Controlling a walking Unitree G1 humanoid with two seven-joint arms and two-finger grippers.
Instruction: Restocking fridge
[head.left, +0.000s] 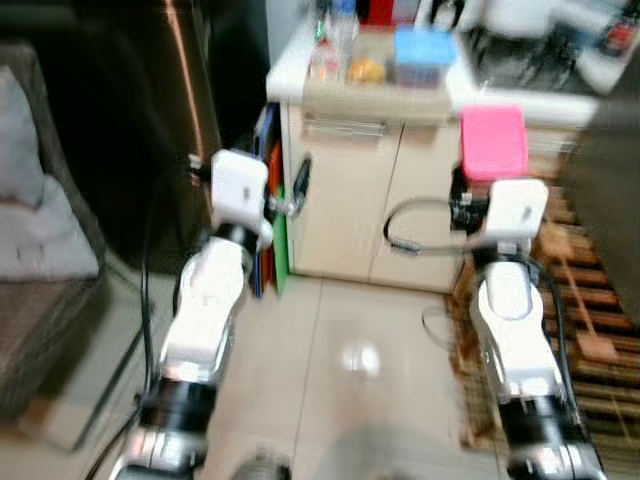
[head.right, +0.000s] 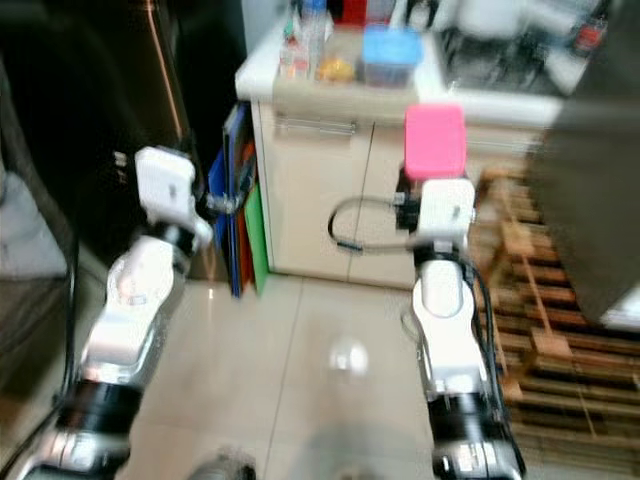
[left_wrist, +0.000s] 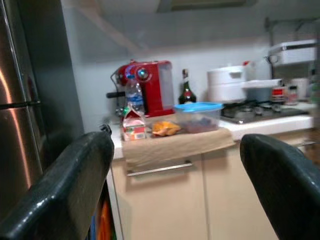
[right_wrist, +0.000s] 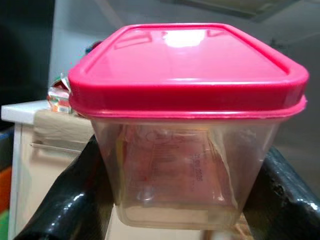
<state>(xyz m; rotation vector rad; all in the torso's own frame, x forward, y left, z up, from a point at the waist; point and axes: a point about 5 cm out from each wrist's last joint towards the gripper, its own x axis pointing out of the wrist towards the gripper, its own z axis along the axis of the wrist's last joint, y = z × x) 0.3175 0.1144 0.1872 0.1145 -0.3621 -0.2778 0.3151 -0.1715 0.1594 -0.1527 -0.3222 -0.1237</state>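
My right gripper (right_wrist: 182, 205) is shut on a clear plastic container with a pink lid (right_wrist: 186, 65), one black finger on each side wall. In the head views this pink-lidded container (head.left: 493, 143) is held up in front of the beige cabinet (head.left: 350, 210). My left gripper (left_wrist: 175, 170) is open, its two black fingers (left_wrist: 65, 190) wide apart with nothing between them, raised near the dark steel fridge (head.left: 140, 110), whose door is shut. On the counter (head.left: 290, 70) stand a blue-lidded container (head.left: 424, 55), a water bottle (left_wrist: 134, 95), a small carton (left_wrist: 133, 126) and some orange food (left_wrist: 165, 128).
A grey sofa (head.left: 40, 250) is at my left. Coloured flat boards (head.left: 272, 210) lean between fridge and cabinet. A wooden slatted rack stands on the right. A red coffee machine (left_wrist: 150, 87) and pots on a stove (left_wrist: 260, 92) sit further back.
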